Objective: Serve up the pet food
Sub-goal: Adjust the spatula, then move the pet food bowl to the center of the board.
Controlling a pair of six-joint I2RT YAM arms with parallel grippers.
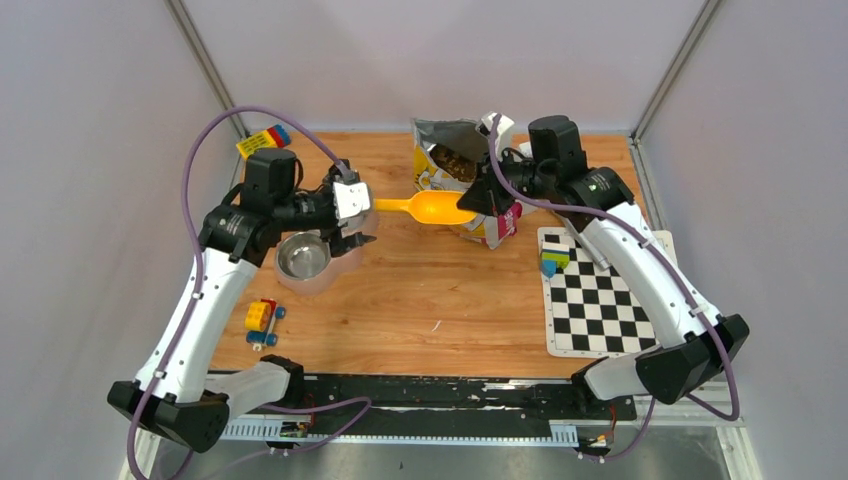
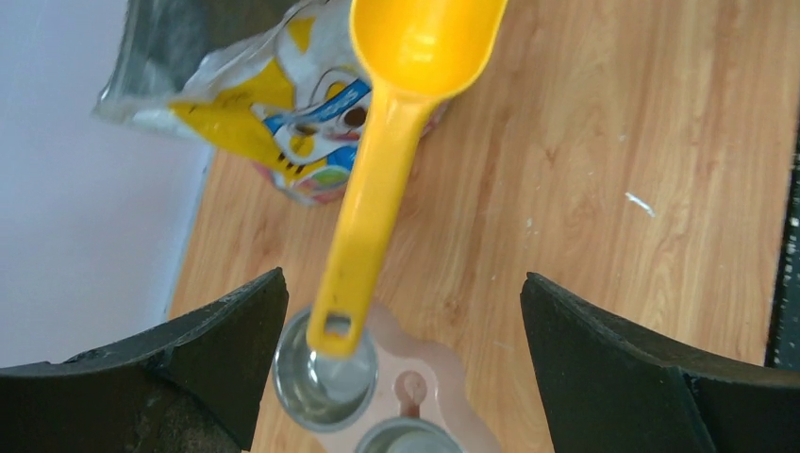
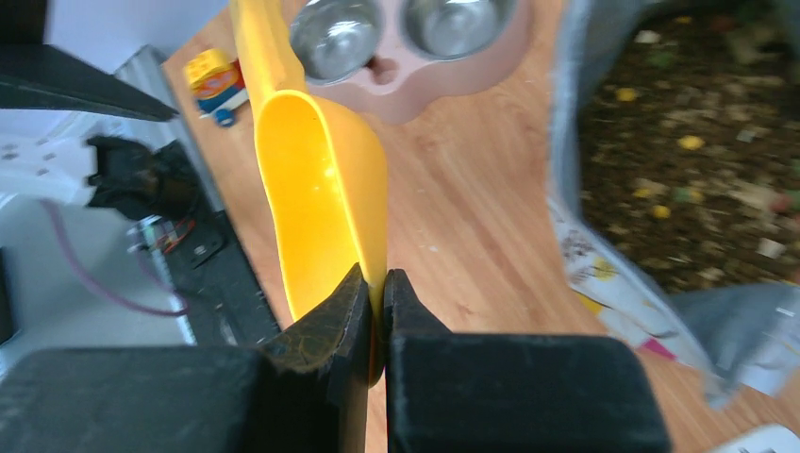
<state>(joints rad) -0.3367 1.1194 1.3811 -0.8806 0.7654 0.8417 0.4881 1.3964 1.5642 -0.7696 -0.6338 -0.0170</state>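
Starting at the near edge, a small toy car sat on the table to the left and a checkered mat to the right, neither in play. Further in, the pink double bowl lay under the left arm, both steel cups bare, no food in them. And look at the left hand: wide open, nothing in it, hanging right above the bowl with the tail end of the yellow scoop floating between its fingers, touching neither one as far as the wrist view showed. Across the middle, the scoop was held level in the air, empty, and the right hand was clamped tight on the thin rim of its cup, an awkward pinch for digging. Farthest back, the bag sat open just beside that right hand, silver lining showing, and the pet food was all in there, a bed of small brown kibble, none of it served. By my reading this was a pass across, so the right hand could take the scoop. That kibble would be light, dry and loose, quick to roll and scatter, nothing for two fingers to pinch; it wanted lifting in the scoop, held by the stiff handle and carried level. The bag looked thin and crinkly, so its mouth could fold in under a push.
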